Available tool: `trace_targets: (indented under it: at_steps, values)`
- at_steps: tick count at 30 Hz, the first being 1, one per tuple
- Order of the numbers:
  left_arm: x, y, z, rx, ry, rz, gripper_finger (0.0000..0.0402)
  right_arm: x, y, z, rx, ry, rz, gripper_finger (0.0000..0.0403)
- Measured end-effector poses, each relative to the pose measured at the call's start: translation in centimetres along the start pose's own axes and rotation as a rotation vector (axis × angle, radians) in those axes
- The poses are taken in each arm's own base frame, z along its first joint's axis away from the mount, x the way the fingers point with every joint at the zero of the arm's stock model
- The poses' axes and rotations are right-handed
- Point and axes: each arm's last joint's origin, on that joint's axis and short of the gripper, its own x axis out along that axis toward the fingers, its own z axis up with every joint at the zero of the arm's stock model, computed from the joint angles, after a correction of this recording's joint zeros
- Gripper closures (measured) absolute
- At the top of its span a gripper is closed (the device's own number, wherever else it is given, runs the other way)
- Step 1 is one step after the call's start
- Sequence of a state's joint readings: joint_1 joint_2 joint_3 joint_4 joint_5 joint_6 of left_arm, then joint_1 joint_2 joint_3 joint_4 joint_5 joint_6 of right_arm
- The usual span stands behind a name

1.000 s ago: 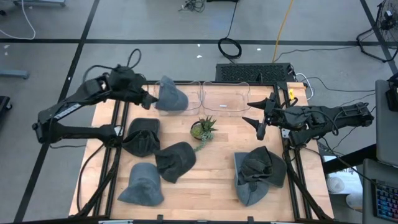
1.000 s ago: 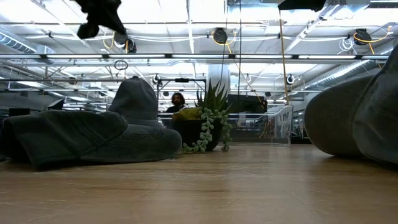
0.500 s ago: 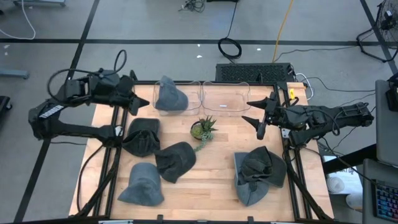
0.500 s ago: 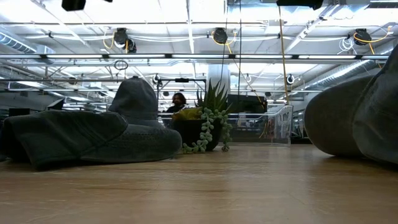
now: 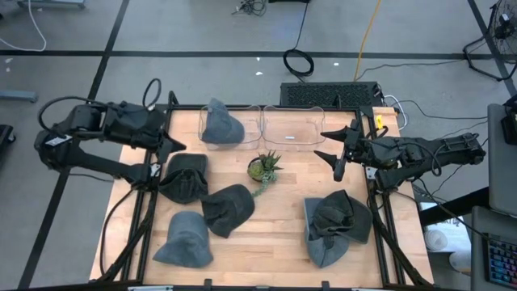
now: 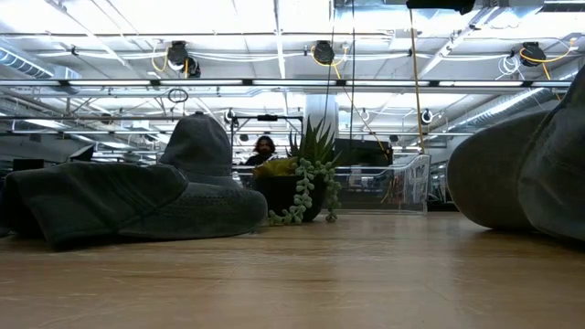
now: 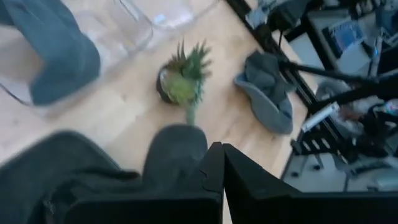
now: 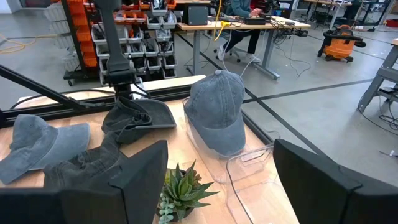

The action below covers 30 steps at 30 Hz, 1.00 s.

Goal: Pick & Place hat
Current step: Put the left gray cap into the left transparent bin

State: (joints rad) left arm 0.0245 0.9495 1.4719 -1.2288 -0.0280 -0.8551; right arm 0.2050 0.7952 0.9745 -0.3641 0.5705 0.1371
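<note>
A blue-grey hat sits crown up in the left clear bin at the table's far edge; the right wrist view shows this hat too. Two dark hats and a blue-grey one lie on the table's left half. A pile of hats lies near the right edge. My left gripper is shut on nothing, raised over the table's left edge beside the nearest dark hat. Beside the right bin, my right gripper hovers open.
A small potted plant stands mid-table between the hats and the bins. The right clear bin holds nothing. Black frame rails run along both side edges. Bare wood lies between the plant and the right pile.
My left gripper has swung away from the hat in the left bin toward the table's left edge and risen, leaving the top of the low view. It stays shut. The hat stays put in the bin.
</note>
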Motion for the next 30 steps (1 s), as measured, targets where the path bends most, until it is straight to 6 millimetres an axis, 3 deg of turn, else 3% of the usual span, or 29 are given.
trace_targets:
  at_steps: [16,30]
  values:
    - [4.4,-4.5,-5.2,0.017,0.376,0.097,0.0401,0.0,0.2,0.0,-0.050,0.010,0.078,0.0124]
    - [6.6,-8.2,-12.5,-0.104,0.549,0.267,0.0401,0.0,0.2,-0.1,-0.079,0.015,0.075,0.0124]
